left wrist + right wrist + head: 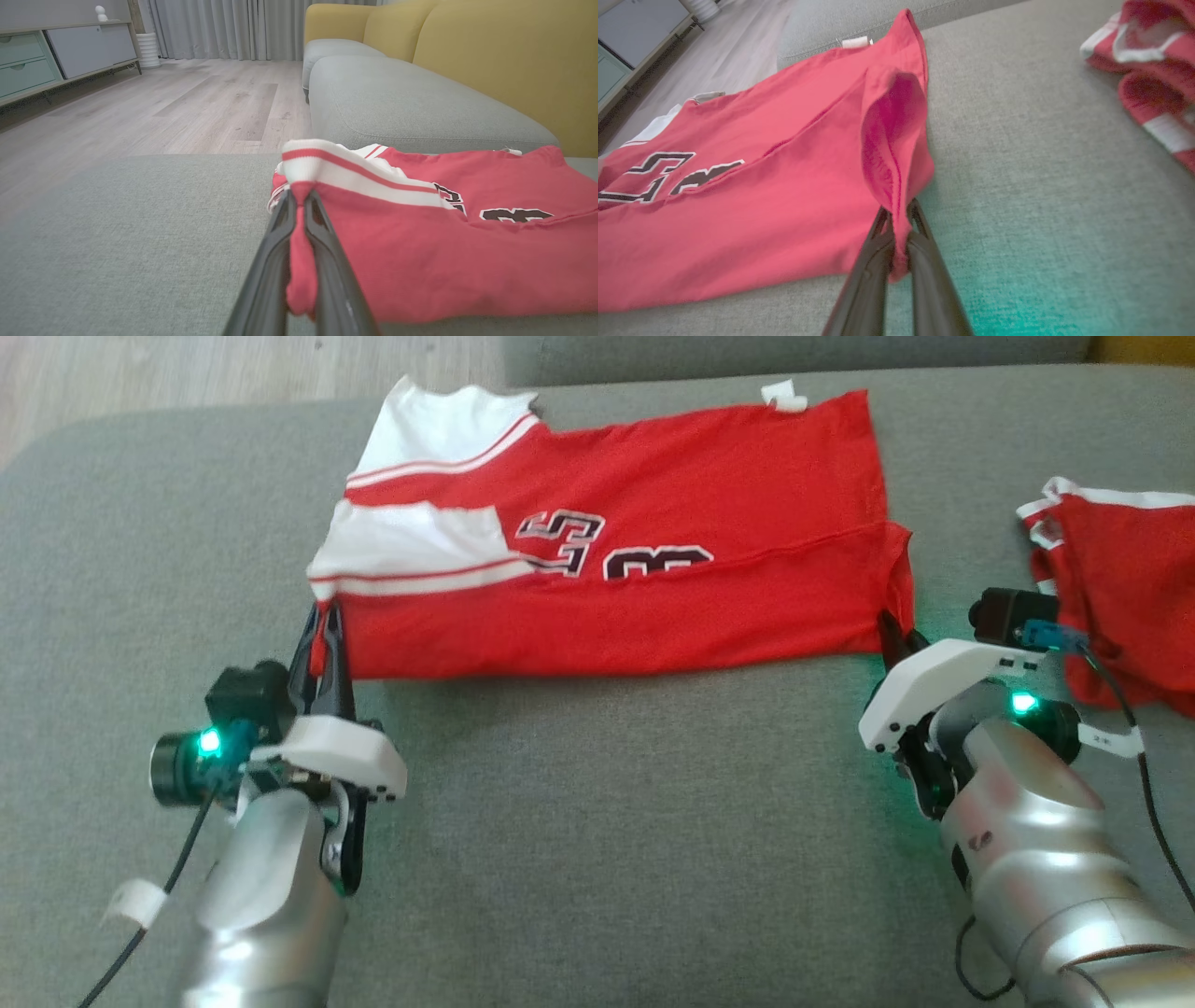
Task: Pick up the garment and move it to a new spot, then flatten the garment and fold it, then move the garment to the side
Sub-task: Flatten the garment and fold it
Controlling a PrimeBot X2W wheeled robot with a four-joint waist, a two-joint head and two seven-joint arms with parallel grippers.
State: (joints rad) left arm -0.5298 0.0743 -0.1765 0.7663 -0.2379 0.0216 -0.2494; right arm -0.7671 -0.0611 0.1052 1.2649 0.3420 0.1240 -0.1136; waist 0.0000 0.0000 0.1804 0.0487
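The garment, a red jersey with white striped sleeves and dark numbers, lies partly folded lengthwise on the grey sofa seat. My left gripper is shut on its near left corner, by the white sleeve; in the left wrist view the red cloth is pinched between the dark fingers. My right gripper is shut on the near right corner, where the pinched hem rises in a loose fold off the seat.
A second red-and-white garment lies bunched at the right edge of the seat. Wooden floor and a low cabinet lie beyond the seat's left end. A yellow backrest rises behind the cushions.
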